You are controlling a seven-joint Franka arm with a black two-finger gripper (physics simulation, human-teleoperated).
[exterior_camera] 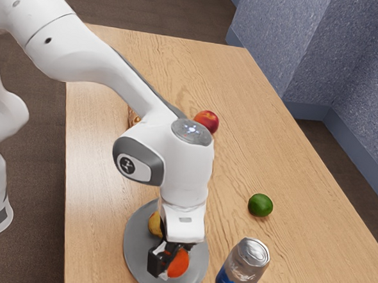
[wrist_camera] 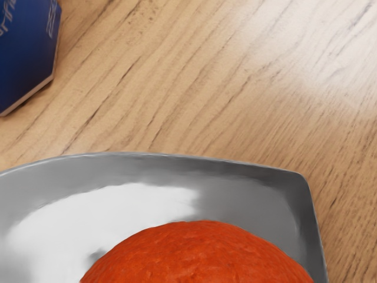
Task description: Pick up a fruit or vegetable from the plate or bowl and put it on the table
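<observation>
Exterior view: the gripper [exterior_camera: 167, 261] was positioned low at the plate [exterior_camera: 134, 250], directly at the orange fruit [exterior_camera: 179, 264]. Its state, whether spread, pressed together or pinching the fruit, could not be determined. The orange fruit lay within the outline of the plate; whether it touched the plate surface could not be determined. A yellow fruit [exterior_camera: 155, 225] was located on the plate near the orange one, partly covered by the arm [exterior_camera: 85, 52].

Wrist view: the rough upper skin of the orange fruit was presented close under the hand, against the plate. The same view gave detail of the plate: a thin raised rim, a sharp bend in that rim, and a bright reflection on the grey surface. The exterior view gave its rounded overall outline.

Can [exterior_camera: 242, 266]: upright on the table [exterior_camera: 97, 174], just beside the plate, toward the exterior view's right. The exterior view supplied its silver lid and upper wall; the wrist view supplied its blue lower wall, pale lettering and pale bottom edge.

Outer items, exterior view: a green fruit [exterior_camera: 260, 205] rested on the table beyond the can, apart from the plate. A red fruit [exterior_camera: 207, 121] was located farther off, partly hidden by the arm. A brown item [exterior_camera: 134, 117], mostly covered by the arm, could not be identified.
</observation>
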